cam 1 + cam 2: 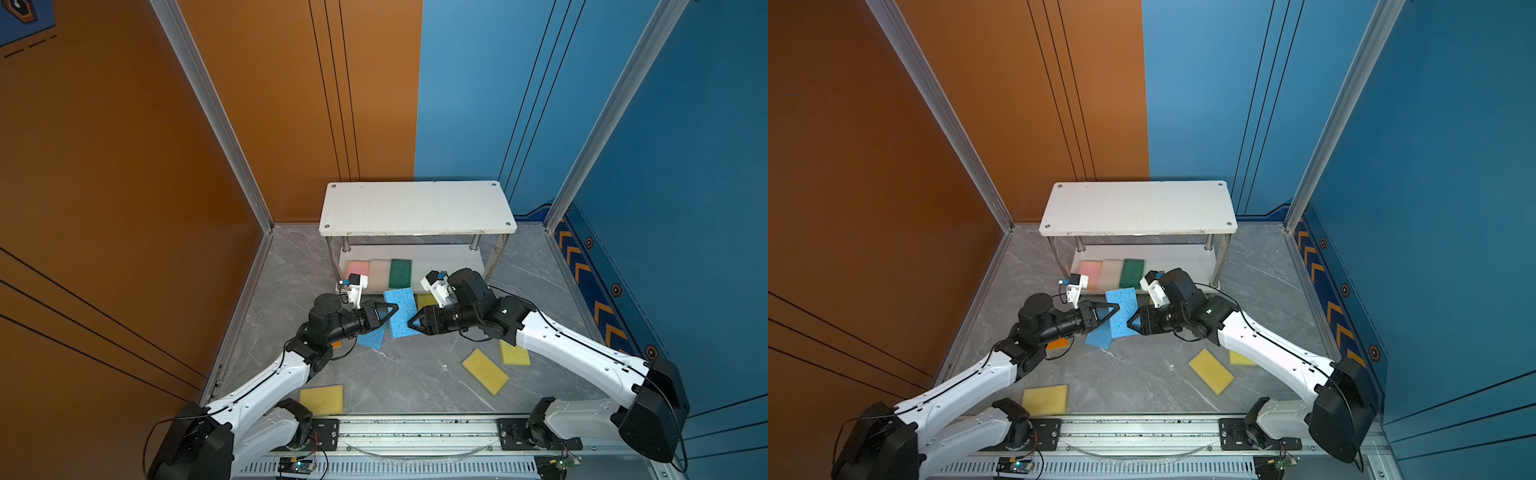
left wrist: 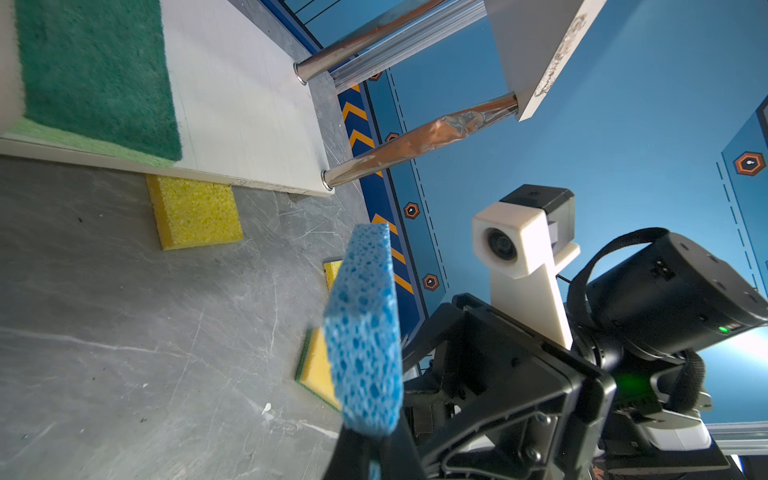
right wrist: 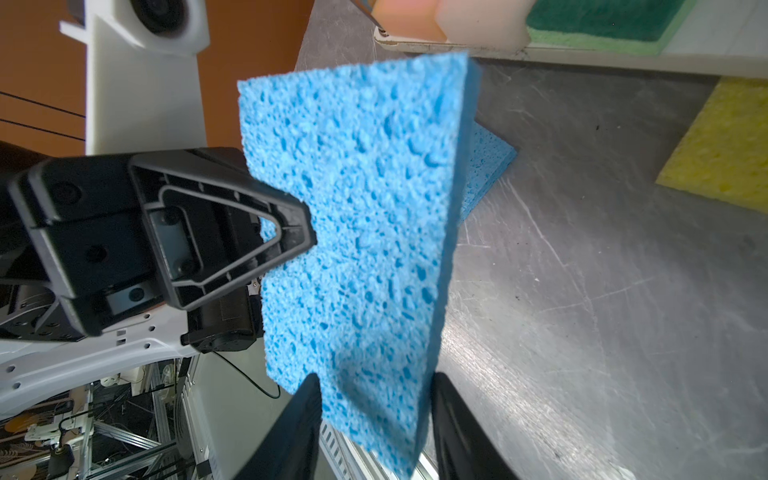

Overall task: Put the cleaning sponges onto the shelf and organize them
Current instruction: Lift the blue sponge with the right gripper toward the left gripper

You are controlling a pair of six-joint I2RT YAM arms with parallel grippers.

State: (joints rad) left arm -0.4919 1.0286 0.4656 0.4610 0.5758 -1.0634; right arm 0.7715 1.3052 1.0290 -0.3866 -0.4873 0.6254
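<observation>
Taking the shelf end of the grey marbled tabletop [image 1: 395, 386] as twelve o'clock, the small two-tier shelf with white boards and shiny metal legs [image 1: 415, 208] stands at twelve. Only its lower board is in use. A pink foam sponge [image 1: 357, 268], an off-white foam sponge [image 1: 378, 272] and a dark green scouring sponge [image 1: 400, 273] lie side by side at its nine o'clock end. Nothing shows on the upper board.

Just in front of the shelf, near the centre, a blue porous sponge [image 1: 405, 303] hangs in the air between the two arms. The left gripper [image 1: 395, 308] comes at it from nine o'clock, jaws clamped tight on one long edge. The right gripper [image 1: 411, 323] faces it from three o'clock, jaws parted to either side of the sponge's end. In the right wrist view they are not visibly pinching it. To me it looks like a handover.

I'd call the job about a third done. Waiting on the tabletop:
- a second blue sponge [image 1: 370, 338] under the left gripper
- an orange sponge [image 1: 1057, 344] beneath the left wrist
- a yellow sponge [image 1: 426, 300] against the shelf's front edge
- a yellow-topped sponge [image 1: 485, 371] and a pale yellow sponge [image 1: 514, 353], both at four o'clock
- a yellow foam sponge [image 1: 322, 399] at seven o'clock
</observation>
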